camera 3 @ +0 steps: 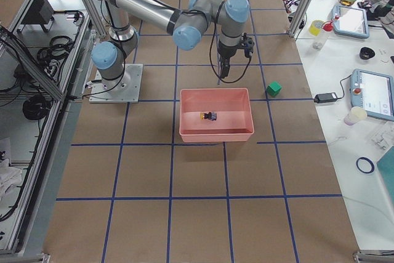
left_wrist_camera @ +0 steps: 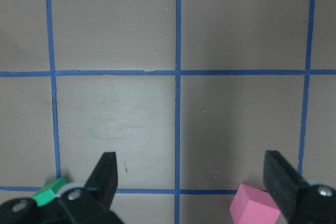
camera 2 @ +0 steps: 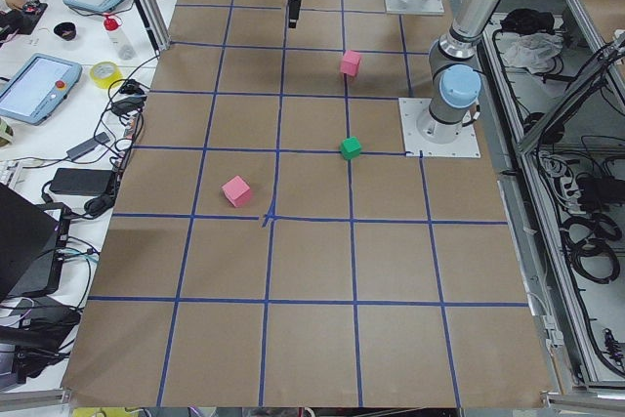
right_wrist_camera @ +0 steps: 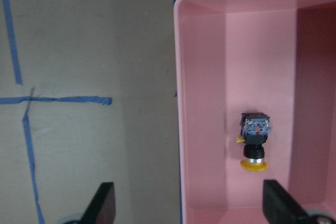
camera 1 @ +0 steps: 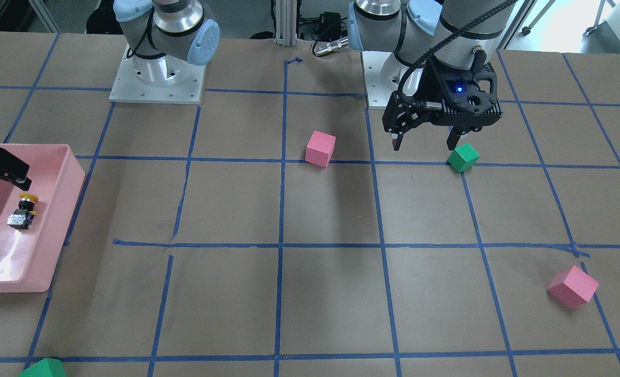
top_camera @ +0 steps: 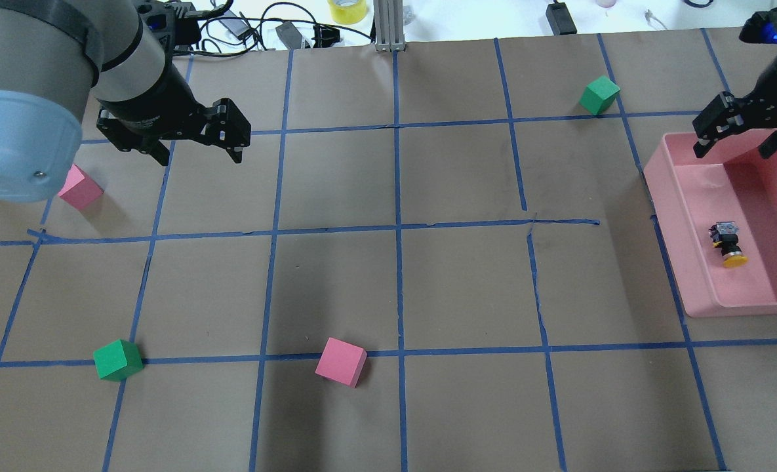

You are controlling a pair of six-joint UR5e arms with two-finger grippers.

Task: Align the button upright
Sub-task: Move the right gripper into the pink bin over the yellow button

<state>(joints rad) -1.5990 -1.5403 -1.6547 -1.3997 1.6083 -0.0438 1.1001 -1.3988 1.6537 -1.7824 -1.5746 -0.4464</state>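
Note:
The button (top_camera: 729,243) lies on its side on the floor of a pink bin (top_camera: 682,262), its yellow cap toward the robot's side. It also shows in the front view (camera 1: 23,212) and the right wrist view (right_wrist_camera: 254,144). My right gripper (top_camera: 737,149) is open and empty. It hangs above the bin's far end, apart from the button, and its fingers (right_wrist_camera: 102,205) frame the bin's left wall. My left gripper (top_camera: 200,156) is open and empty above the table on the left, far from the bin; it also shows in the front view (camera 1: 424,145).
A green cube (camera 1: 463,157) lies on the table, well below the left gripper's fingers. A pink cube (top_camera: 341,361) lies near the table's middle front, another pink cube (top_camera: 80,187) at the left, and a second green cube (top_camera: 600,94) at the far right, beyond the bin.

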